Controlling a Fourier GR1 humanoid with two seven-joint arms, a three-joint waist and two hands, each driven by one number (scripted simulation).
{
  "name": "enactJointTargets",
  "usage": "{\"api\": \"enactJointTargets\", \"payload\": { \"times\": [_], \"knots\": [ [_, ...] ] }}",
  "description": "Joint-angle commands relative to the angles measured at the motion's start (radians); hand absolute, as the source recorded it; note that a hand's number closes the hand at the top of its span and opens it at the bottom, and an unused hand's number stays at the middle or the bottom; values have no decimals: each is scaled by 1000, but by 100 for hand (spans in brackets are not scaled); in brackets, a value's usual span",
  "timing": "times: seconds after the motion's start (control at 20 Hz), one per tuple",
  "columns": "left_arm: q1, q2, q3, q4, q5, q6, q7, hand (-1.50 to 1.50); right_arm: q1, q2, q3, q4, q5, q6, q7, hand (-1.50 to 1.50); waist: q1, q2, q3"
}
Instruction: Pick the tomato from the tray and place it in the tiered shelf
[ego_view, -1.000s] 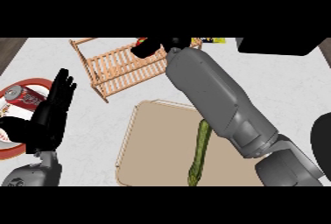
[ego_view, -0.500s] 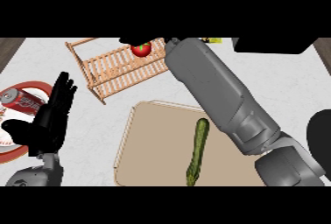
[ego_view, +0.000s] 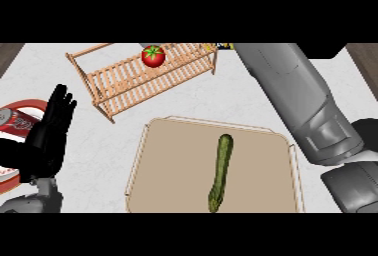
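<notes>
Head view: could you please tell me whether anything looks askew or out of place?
Nothing stands out: the red tomato sits on the wooden slatted tiered shelf, and the long green cucumber lies inside the beige tray.

Tomato (ego_view: 153, 55): a second ago hidden in the right hand above the tiered shelf (ego_view: 148, 75), now lying bare on the shelf's top slats | Right hand: gone past the shelf's far right corner, out of sight; only its grey forearm (ego_view: 295, 95) shows | Cucumber (ego_view: 219, 170): earlier partly covered by that forearm, now fully visible below the shelf
</notes>
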Motion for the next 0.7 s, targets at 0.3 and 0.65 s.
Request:
{"api": "enactJointTargets", "payload": {
  "times": [0.3, 0.65],
  "knots": [
    [-16, -15, 19, 35, -11, 22, -16, 0, 296, -229, -43, -296, -64, 220, 39, -150, -27, -4, 0],
    [28, -23, -14, -20, -24, 1, 2, 0, 379, -356, -113, -558, -124, 351, 163, -150, -12, -3, 0]
  ]
}}
